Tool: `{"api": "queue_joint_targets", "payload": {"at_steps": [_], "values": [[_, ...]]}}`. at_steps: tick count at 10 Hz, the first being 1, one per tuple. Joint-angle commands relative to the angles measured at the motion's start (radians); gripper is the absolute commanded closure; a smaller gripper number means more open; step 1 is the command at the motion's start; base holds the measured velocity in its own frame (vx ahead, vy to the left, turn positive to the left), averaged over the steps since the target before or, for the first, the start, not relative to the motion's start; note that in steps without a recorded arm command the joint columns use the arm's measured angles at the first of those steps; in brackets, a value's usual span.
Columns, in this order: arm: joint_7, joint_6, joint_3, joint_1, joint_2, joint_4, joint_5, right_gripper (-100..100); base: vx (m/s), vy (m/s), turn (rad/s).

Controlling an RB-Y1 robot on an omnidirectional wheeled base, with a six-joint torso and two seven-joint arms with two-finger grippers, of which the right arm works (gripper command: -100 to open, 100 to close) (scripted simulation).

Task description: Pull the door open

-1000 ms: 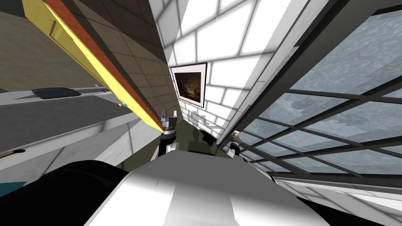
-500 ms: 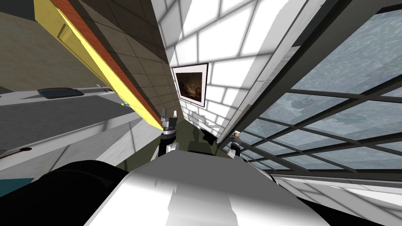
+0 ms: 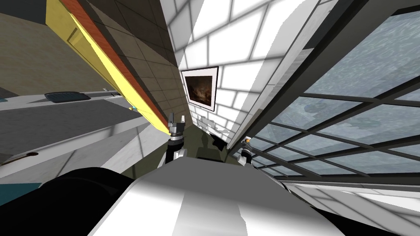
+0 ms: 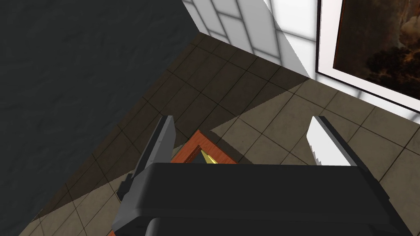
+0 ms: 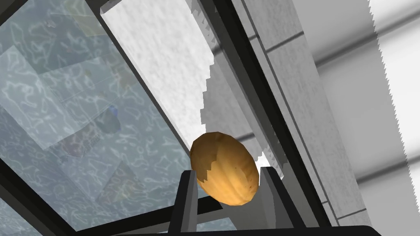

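Left gripper (image 3: 176, 121): raised just above the chest, in line with the low end of the door (image 3: 102, 55). In the left wrist view the gripper (image 4: 242, 143) is released, fingers (image 4: 164, 139) spread wide with nothing between the tips. The doorway's corner (image 4: 197, 148), orange-red frame with a sliver of yellow door inside, sits low between the fingers, beyond the gripper body and nearer one finger than the other. Contact with that finger: cannot tell.

Right gripper (image 3: 246, 143): low beside the chest on the right, near the window (image 3: 348, 102). In the right wrist view the gripper (image 5: 229, 192) is clenched on a brown oval thing (image 5: 225, 168); both fingers press its sides and most of it stands out past the tips.

Door, head view: a long yellow slab beside the doorway's orange-red frame, running from the upper left down to the left gripper. It stands open on the far side of the brown tiled wall (image 3: 147, 61).

Farther off: a white brick wall (image 3: 242, 78) meets the tiled wall in a corner, with a dark framed picture (image 3: 199, 88) hung on the brick beyond the left gripper.
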Motion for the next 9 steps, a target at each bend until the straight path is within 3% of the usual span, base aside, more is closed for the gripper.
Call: {"api": "queue_joint_targets", "payload": {"at_steps": [1,2,3,9], "values": [[-0.050,0.003,0.011,0.006,0.001,-0.009,-0.008,100,-0.050,0.013,0.021],[-0.058,0.003,0.011,0.006,0.001,-0.009,-0.008,100,-0.036,0.017,0.008],[-0.005,-0.007,0.019,0.018,-0.012,-0.007,0.014,-100,-0.096,0.029,0.064],[0.130,-0.045,0.047,0.053,-0.055,0.006,0.079,-100,-0.103,0.020,0.047]]}}
